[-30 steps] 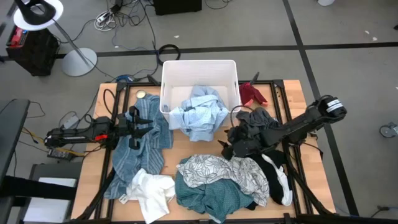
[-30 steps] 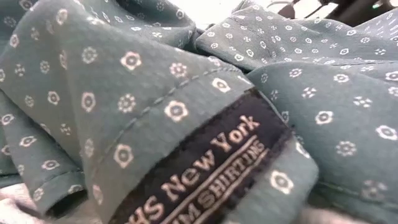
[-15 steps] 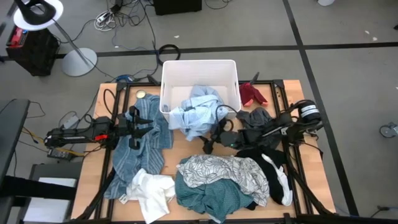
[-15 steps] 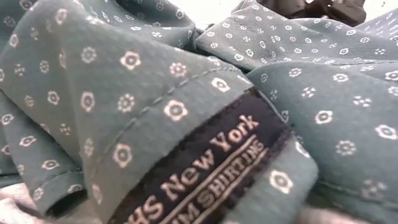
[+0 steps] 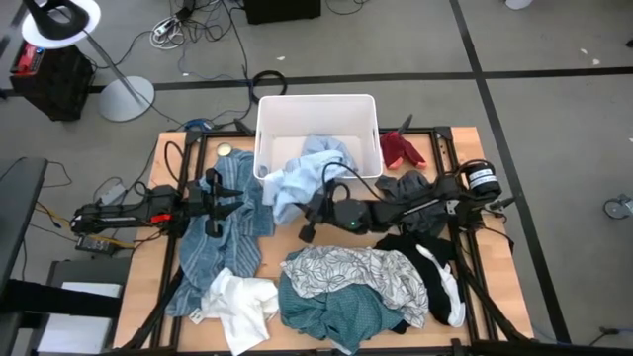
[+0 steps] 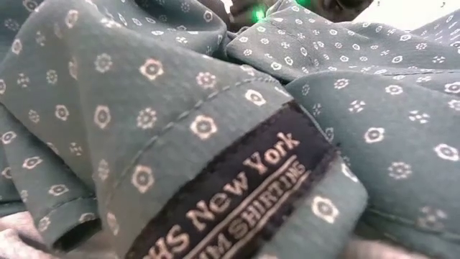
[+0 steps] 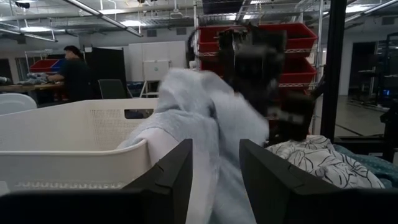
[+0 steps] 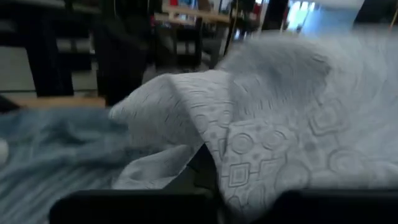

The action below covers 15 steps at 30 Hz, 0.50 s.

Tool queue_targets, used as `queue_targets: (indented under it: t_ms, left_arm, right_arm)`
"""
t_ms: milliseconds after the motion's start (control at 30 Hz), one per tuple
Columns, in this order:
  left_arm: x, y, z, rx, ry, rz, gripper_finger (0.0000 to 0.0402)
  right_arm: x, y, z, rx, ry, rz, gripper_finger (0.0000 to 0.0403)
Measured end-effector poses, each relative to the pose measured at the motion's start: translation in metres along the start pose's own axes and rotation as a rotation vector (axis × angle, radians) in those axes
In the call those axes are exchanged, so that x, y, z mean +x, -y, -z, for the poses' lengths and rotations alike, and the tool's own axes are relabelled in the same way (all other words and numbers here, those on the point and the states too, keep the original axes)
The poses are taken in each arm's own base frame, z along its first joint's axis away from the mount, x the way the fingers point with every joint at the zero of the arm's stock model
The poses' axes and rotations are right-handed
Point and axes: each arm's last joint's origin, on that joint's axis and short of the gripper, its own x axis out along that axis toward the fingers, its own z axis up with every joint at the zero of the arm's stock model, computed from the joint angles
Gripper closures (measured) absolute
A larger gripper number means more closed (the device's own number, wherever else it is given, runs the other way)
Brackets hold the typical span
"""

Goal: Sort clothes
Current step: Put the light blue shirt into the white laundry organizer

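Observation:
A light blue garment (image 5: 297,178) hangs over the near rim of the white bin (image 5: 316,102) onto the table. My right gripper (image 5: 309,227) reaches in from the table's right side, high above the table, at this garment's near part. In the right wrist view the light blue cloth (image 8: 280,124) fills the middle and right. My left gripper (image 5: 213,201) stands open over the denim-blue garment (image 5: 223,237) at the table's left; it does not touch the cloth. The teal garment (image 5: 326,307) and the leaf-print garment (image 5: 356,267) lie at the near middle.
A dark grey garment (image 5: 406,186) and a black one (image 5: 415,247) lie under my right arm, a red one (image 5: 401,148) beside the bin, a white sock (image 5: 447,287) near right, a plain white garment (image 5: 242,307) near left. Teal cloth (image 6: 144,108) fills the low view.
My right gripper has travelled toward the table's left edge, from the dark garments to the front of the bin, and into the light blue garment. The garment's hanging part has bunched and shifted toward the left. My left arm has kept still.

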Motion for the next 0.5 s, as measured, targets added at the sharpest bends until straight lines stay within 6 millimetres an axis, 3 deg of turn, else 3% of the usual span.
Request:
queue_targets:
  t_ms: [233,500]
  left_arm:
    - [0.0,0.0,0.0,0.0,0.0,0.0,0.0264]
    - [0.0,0.0,0.0,0.0,-0.001,0.0,0.0264]
  right_arm:
    - [0.019,0.012,-0.066,-0.148,0.128,0.065,0.0391]
    - [0.041,0.063,-0.14,-0.225,0.052,0.185,0.039]
